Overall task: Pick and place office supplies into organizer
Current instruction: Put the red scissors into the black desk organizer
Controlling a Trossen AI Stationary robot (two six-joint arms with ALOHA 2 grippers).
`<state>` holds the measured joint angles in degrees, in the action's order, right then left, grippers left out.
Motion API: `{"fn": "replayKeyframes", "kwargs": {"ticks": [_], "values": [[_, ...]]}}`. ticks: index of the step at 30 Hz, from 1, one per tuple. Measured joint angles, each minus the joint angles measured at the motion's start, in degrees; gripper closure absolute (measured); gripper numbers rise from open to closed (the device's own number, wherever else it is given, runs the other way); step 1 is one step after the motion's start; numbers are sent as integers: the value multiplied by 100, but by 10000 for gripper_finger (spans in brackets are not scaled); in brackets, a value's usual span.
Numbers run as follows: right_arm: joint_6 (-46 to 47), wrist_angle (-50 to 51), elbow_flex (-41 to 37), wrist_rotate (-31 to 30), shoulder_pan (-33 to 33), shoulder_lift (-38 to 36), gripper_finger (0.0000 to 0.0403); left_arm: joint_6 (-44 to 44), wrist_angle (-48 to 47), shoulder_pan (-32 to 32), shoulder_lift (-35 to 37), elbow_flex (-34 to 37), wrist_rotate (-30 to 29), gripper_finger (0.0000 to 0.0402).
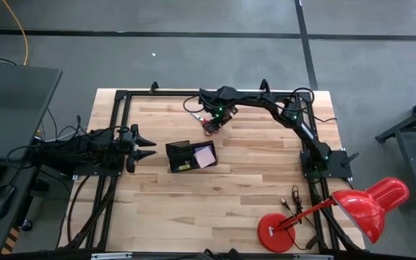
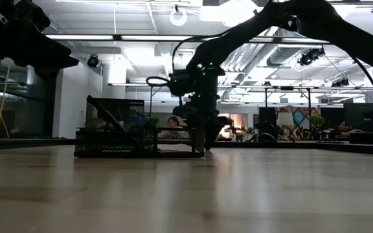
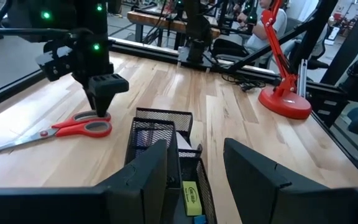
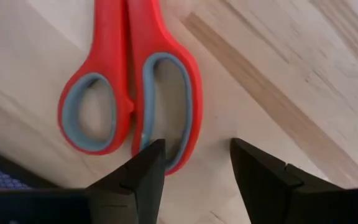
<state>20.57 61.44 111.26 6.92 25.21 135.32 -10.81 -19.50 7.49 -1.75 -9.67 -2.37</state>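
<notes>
Red-handled scissors (image 3: 61, 129) lie flat on the wooden table just beyond the far side of the black mesh organizer (image 1: 188, 156). A pale pink pad (image 1: 205, 155) lies in one of the organizer's compartments. My right gripper (image 4: 194, 155) points straight down over the scissors' handle (image 4: 166, 93) and is open. One finger stands over the larger finger loop's opening and the other over bare wood outside it. The loop's outer rim (image 4: 188, 134) lies between them. My left gripper (image 3: 194, 158) waits open at the table's left, level, facing the organizer. My right gripper comes down on the scissors' handle from above, its fingers on either side of the larger loop's rim (image 4: 188, 134). I cannot tell whether the fingertips touch it. The scissors lie flat on the table.
A big red desk lamp (image 1: 370, 204) stands on its round base (image 1: 274, 232) at the table's near right corner. Some thin dark things (image 1: 293, 198) lie beside it. Black frame rails (image 1: 114, 130) edge the table. Bare wood spreads over the middle and near side.
</notes>
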Motion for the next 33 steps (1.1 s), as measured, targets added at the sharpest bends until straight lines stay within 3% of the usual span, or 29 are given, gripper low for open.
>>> {"fn": "replayKeyframes", "kwargs": {"ticks": [9,18,27,33], "values": [[-57,-10,16,15,22,61,256,0,-1,1,1,2,0,256],[-319,21,9,-88,-7,70,389,0,1,0,1,2,-9,256],[-409,53,3,-593,-55,38,396,38,-10,1,1,2,-22,256],[-558,90,44,-1282,-170,-95,398,47,-16,0,1,2,-22,256]]}}
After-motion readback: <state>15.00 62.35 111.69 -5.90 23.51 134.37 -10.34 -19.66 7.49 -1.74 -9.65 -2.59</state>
